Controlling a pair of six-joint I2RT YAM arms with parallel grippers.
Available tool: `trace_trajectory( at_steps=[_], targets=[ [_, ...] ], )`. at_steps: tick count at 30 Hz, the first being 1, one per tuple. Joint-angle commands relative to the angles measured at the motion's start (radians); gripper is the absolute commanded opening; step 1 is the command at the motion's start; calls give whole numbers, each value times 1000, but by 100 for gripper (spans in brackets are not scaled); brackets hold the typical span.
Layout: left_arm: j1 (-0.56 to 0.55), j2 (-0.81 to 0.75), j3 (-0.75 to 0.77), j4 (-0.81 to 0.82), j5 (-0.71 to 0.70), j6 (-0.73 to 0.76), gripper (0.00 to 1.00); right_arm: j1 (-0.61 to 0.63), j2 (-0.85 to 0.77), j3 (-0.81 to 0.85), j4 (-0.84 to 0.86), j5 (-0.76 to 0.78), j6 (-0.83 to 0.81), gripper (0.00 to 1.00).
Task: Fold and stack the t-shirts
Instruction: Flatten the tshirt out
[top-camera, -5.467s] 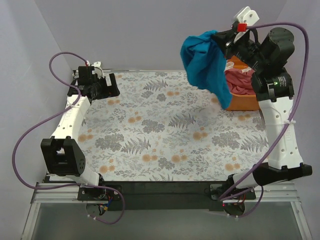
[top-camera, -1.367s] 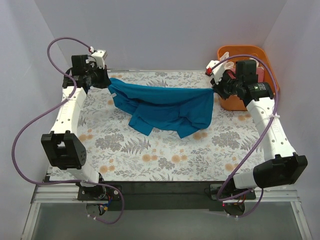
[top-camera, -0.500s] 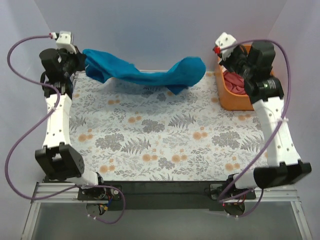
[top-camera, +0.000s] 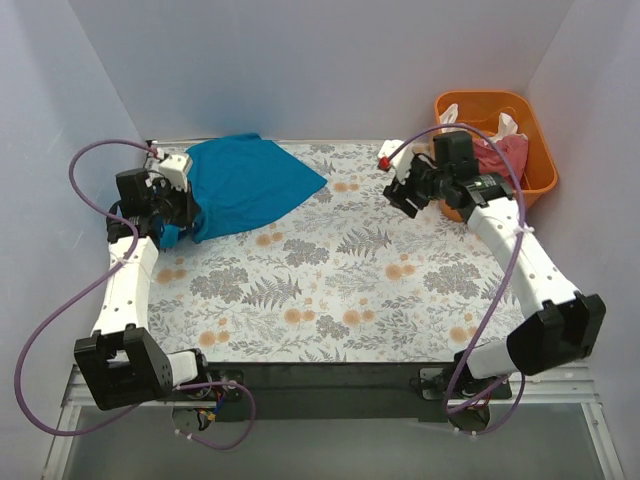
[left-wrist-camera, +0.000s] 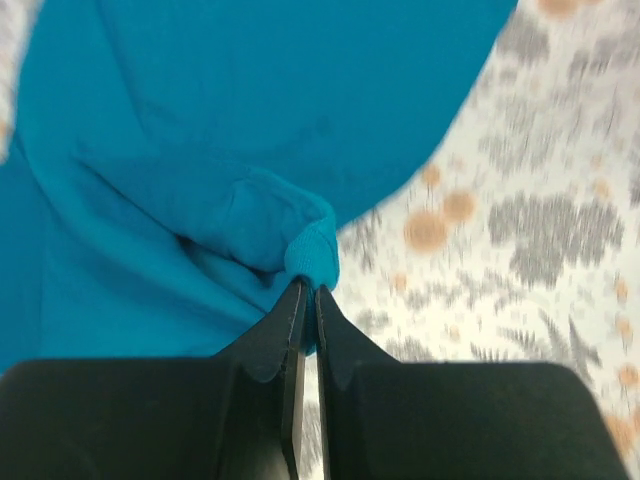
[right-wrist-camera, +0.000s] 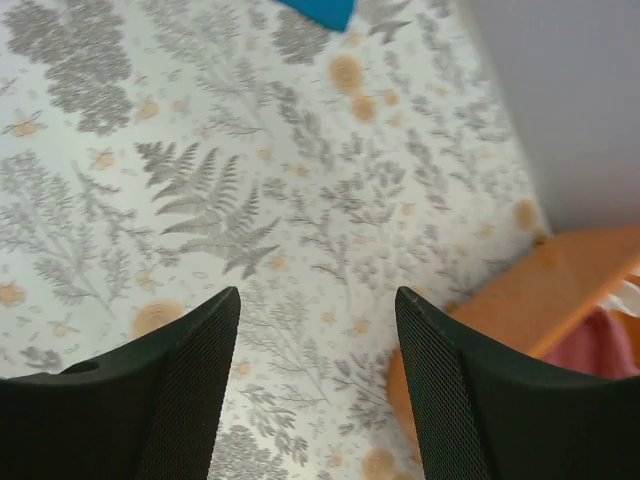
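Note:
The teal-blue t-shirt (top-camera: 245, 185) lies bunched on the far left of the floral table, and it fills about half of the left wrist view (left-wrist-camera: 250, 130). My left gripper (top-camera: 176, 233) is shut on a fold at its near-left edge (left-wrist-camera: 308, 290). My right gripper (top-camera: 398, 192) hangs open and empty over the table's right-centre (right-wrist-camera: 318, 300), well apart from the teal shirt, whose corner (right-wrist-camera: 320, 10) shows at the top of the right wrist view. The dusty pink-red t-shirt (top-camera: 500, 152) lies in the orange tub, with cream-white cloth (top-camera: 449, 113) at its rim.
The orange tub (top-camera: 520, 105) stands at the table's far right corner, just behind my right arm; its edge (right-wrist-camera: 520, 290) shows in the right wrist view. Grey walls close in the back and both sides. Purple cables loop off both arms.
The teal shirt was stretched in the air between both grippers. My right gripper has let go and moved down; my left arm has come down, and the shirt now lies on the table.

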Motion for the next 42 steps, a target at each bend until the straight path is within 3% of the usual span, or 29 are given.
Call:
trace_trajectory(
  at_steps=[1,5,9,13,14,15,19,22,29,32,35,42],
  targets=[
    [5,-63,-41,-187,-49,85,0,69,109,39,-85,-54,16,70],
    [5,-93,-70,-309,-40,131,0,114,351,234,-82,-80,99,67],
    [3,-122,-131,-427,-40,231,0,115,750,594,-88,-66,243,64],
    [5,-161,-202,-500,-74,307,0,117,1035,1003,-80,-37,342,68],
    [5,-164,-211,-512,-95,317,0,118,1077,1035,-65,-34,371,70],
    [5,-170,-225,-536,-108,333,0,120,1116,1037,1,-29,383,73],
    [5,-165,-246,-564,-140,344,0,132,1072,789,322,6,447,77],
    [5,-146,-226,-580,-152,335,0,138,1121,791,395,26,512,75],
    [5,-121,-208,-606,-163,343,0,152,1207,827,513,68,627,73],
    [3,-122,-210,-603,-171,343,0,151,1223,810,541,72,668,67],
    [5,-118,-202,-600,-174,340,0,155,1244,808,540,64,678,60],
    [3,-81,-171,-590,-165,326,0,166,1230,788,468,66,638,57]
  ],
)
